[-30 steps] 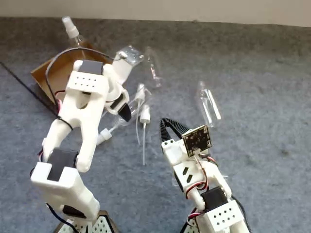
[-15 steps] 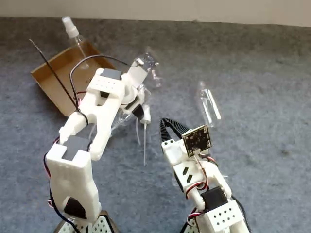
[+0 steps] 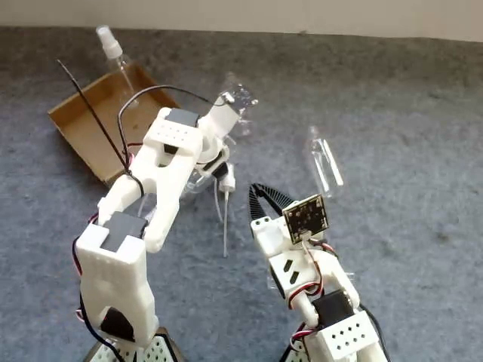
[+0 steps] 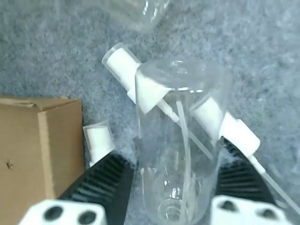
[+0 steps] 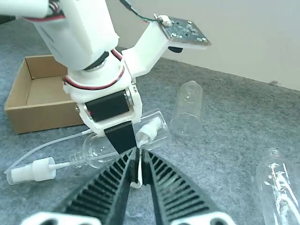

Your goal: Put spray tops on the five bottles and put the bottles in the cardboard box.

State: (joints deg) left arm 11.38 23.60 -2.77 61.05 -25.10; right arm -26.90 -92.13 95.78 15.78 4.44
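Setting: grey carpeted table (image 3: pixel 407 249), two white arms side by side, a cardboard box (image 3: pixel 79 121) lying open at the far left.
Left gripper: the left gripper (image 4: pixel 176 164) is closed on a clear bottle (image 4: pixel 183 117), with one black jaw against each side of the body. The open neck faces the wrist and the base points away.
Bottle's place: just beside the box's near wall, between the box and the right arm. Loose spray tops (image 4: pixel 236 133) lie under and around it. Whether it rests on the carpet or hangs just above cannot be told.
Right gripper: the right gripper (image 5: pixel 138 161) sits near the held bottle and points at it, jaws drawn almost together. A sliver of white between them is too small to identify.
Handling: the bottle looks like thin, empty plastic, so probably light, smooth and quick to slip or dent. A moderate hold on the body seems right, leaving the threaded neck free.
Spray tops: light, each trailing a long, thin tube that looks bendy. The white head is the likely place to grip, not the tube.
Others: a capped bottle (image 3: pixel 113 49) lies at the box's far corner, and two open bottles (image 3: pixel 324 162) lie on the carpet apart from the grippers.
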